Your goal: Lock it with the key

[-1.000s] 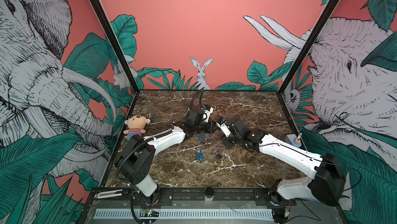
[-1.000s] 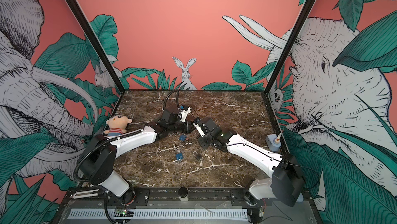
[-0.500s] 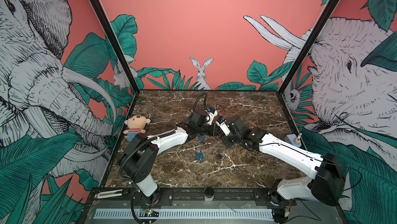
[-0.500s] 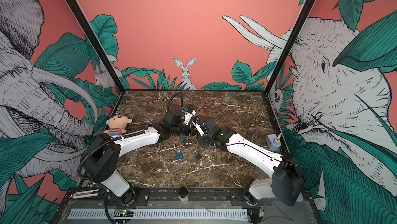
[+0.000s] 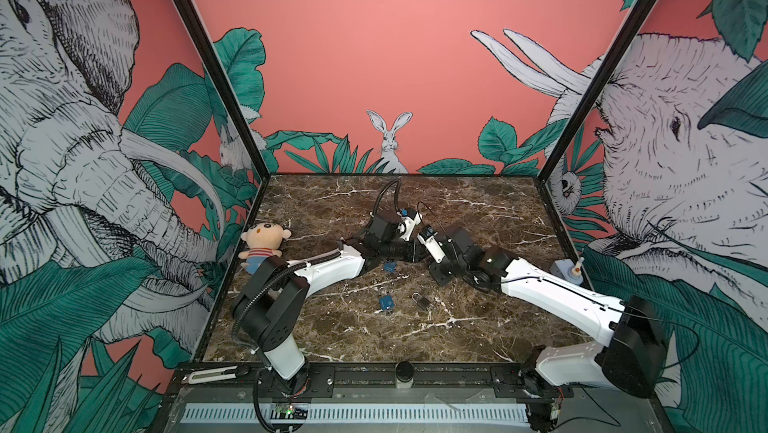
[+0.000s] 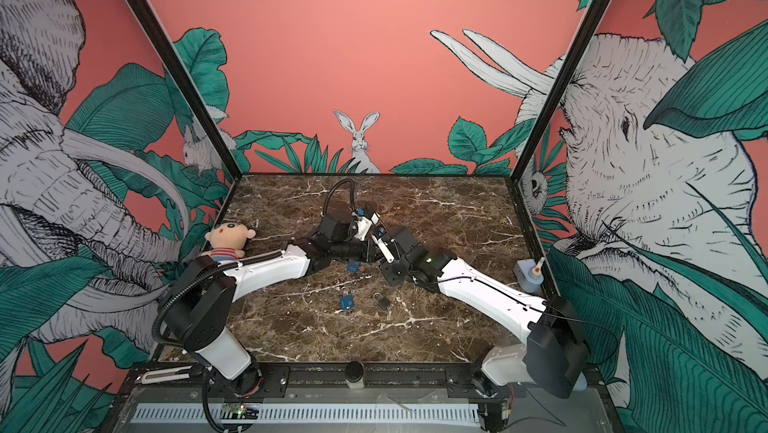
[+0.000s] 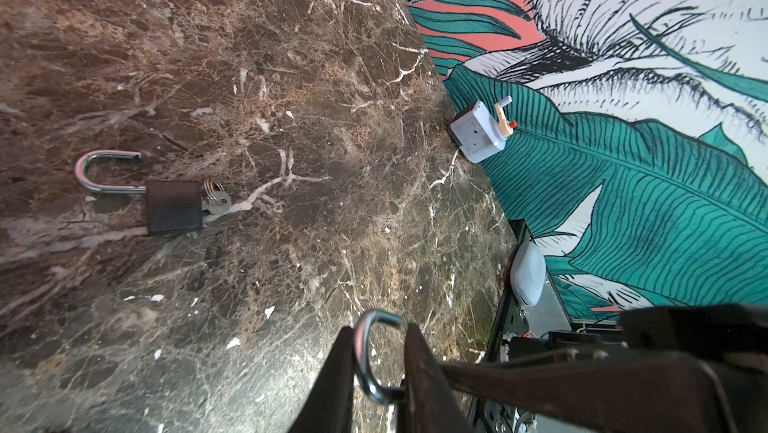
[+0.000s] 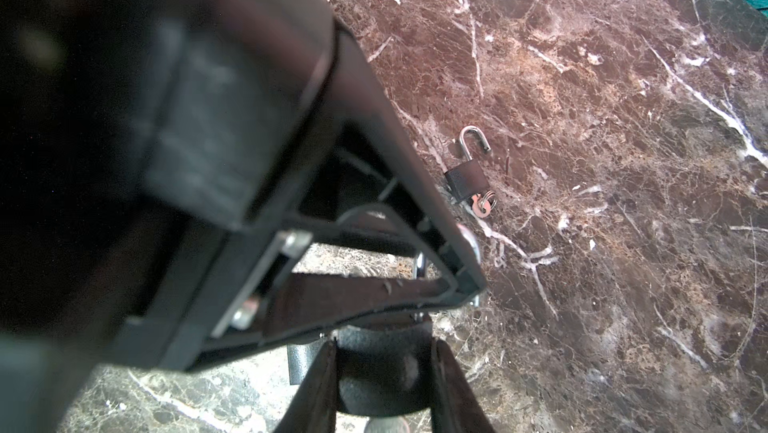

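Observation:
My two grippers meet mid-table in both top views. My right gripper is shut on the dark body of a padlock. That padlock's silver shackle stands open between the fingers of my left gripper, touching both of them. In a top view the left gripper reaches in from the left and the right gripper points down beside it. The held padlock's key is hidden. A second black padlock lies on the marble, shackle open, with a key on a ring in its base.
Two blue padlocks lie on the marble, the nearer one beside the loose black padlock. A plush doll sits at the left wall. A grey box with a lever stands at the right wall.
My left arm has moved slightly right, beside the right gripper, and its jaws have narrowed round the shackle. The right arm has barely moved.

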Tool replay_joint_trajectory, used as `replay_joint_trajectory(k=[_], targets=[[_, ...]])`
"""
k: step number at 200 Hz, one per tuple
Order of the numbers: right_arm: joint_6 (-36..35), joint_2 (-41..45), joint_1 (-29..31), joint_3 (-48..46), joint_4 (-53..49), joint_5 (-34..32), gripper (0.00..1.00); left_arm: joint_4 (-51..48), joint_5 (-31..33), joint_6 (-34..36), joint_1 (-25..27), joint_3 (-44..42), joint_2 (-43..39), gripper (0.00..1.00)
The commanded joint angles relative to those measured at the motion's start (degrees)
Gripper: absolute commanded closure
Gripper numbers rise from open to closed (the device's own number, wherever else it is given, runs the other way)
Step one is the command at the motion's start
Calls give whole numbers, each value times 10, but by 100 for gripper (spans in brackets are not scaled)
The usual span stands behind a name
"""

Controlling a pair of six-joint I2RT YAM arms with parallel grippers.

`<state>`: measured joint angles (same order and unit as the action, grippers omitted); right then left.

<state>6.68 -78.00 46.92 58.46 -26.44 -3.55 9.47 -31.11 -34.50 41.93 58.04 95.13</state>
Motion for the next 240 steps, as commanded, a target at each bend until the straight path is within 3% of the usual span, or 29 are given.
replay_joint_trajectory(k=[1, 88, 115, 154, 221, 240], targets=[[-1, 1, 6, 17, 14, -7, 90, 17, -9, -5, 1, 11, 4, 78], [-2, -1, 10, 19, 17, -6, 91, 23, -13, -10, 2, 15, 11, 79], [-2, -3, 10, 20, 17, -6, 91, 23, -13, -11, 2, 17, 14, 84], [-1, -1, 11, 19, 19, -8, 91, 27, -14, -14, 1, 14, 18, 100], [2, 4, 11, 12, 31, -9, 90, 41, -8, -26, 2, 9, 16, 100], [4, 5, 11, 7, 38, -9, 82, 41, 0, -32, 2, 8, 12, 100]])
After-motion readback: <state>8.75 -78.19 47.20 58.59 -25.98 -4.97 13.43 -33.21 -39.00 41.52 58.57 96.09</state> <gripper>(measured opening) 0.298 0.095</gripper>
